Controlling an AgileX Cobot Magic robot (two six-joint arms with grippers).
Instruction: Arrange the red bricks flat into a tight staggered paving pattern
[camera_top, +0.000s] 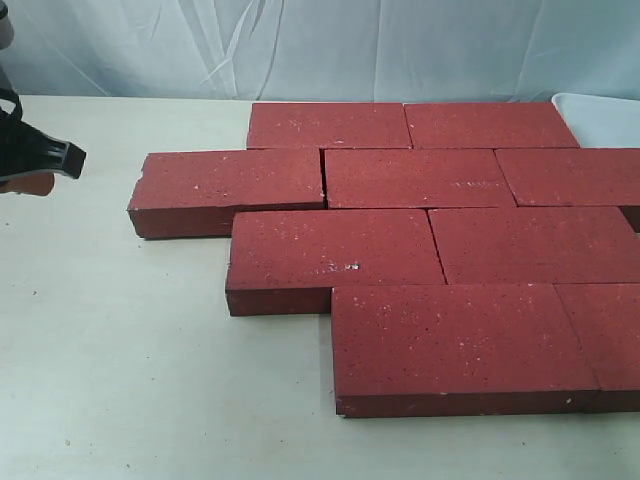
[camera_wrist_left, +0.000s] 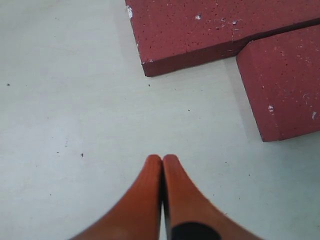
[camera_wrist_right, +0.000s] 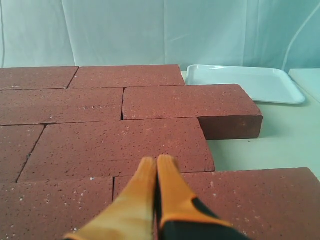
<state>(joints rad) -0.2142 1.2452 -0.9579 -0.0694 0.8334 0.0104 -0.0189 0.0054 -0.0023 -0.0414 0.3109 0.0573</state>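
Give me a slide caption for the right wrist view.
Right gripper, jaws shut, over red bricks laid flat in staggered rows; white tray beyond.

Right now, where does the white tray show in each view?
Exterior view: the white tray sits at the far right edge, partly cut off.
Left wrist view: not in it.
Right wrist view: the tray lies just past the back-row brick.
Shared landmark: that back-row brick, ending beside the tray.

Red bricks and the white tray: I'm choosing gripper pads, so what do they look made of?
The red bricks look like fired clay or pigmented concrete: matte, rough, pitted faces with white specks and chipped edges. The white tray looks like smooth moulded plastic or foam, with a rounded raised rim and a soft sheen. Which of the two it is cannot be told.
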